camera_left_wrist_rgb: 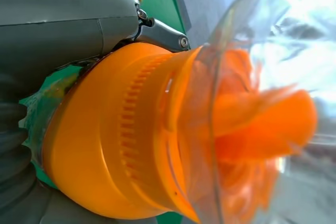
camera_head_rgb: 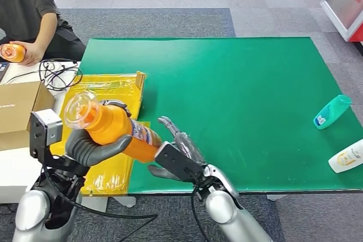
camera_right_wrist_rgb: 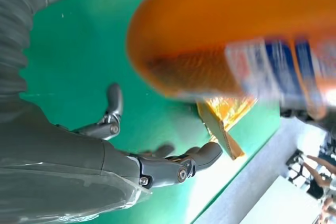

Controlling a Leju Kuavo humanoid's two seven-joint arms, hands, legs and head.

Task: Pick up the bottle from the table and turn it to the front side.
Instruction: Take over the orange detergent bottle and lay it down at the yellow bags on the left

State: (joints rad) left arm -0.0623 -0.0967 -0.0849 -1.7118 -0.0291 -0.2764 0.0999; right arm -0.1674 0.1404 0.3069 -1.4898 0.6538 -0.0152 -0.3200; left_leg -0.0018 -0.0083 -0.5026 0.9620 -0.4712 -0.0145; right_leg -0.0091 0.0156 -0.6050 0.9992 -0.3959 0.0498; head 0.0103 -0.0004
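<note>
An orange bottle (camera_head_rgb: 112, 127) with a clear cap is held tilted above the table's near left edge, its cap end pointing up and to the left. My left hand (camera_head_rgb: 92, 147) grips it around its upper part. Up close in the left wrist view, the bottle (camera_left_wrist_rgb: 130, 135) shows its ribbed orange collar and clear cap. My right hand (camera_head_rgb: 177, 154) is open just beside the bottle's base, fingers spread over the green mat (camera_head_rgb: 240, 100). In the right wrist view the bottle's base and blue-white label (camera_right_wrist_rgb: 245, 35) hover above my right hand (camera_right_wrist_rgb: 158, 166).
A yellow-lined cardboard tray (camera_head_rgb: 113, 92) lies under the bottle at the table's left. A teal bottle (camera_head_rgb: 332, 111) and a white bottle (camera_head_rgb: 347, 157) lie at the right edge. A person (camera_head_rgb: 30, 9) at back left holds another orange bottle (camera_head_rgb: 13, 52). A cardboard box (camera_head_rgb: 19, 106) stands on the left.
</note>
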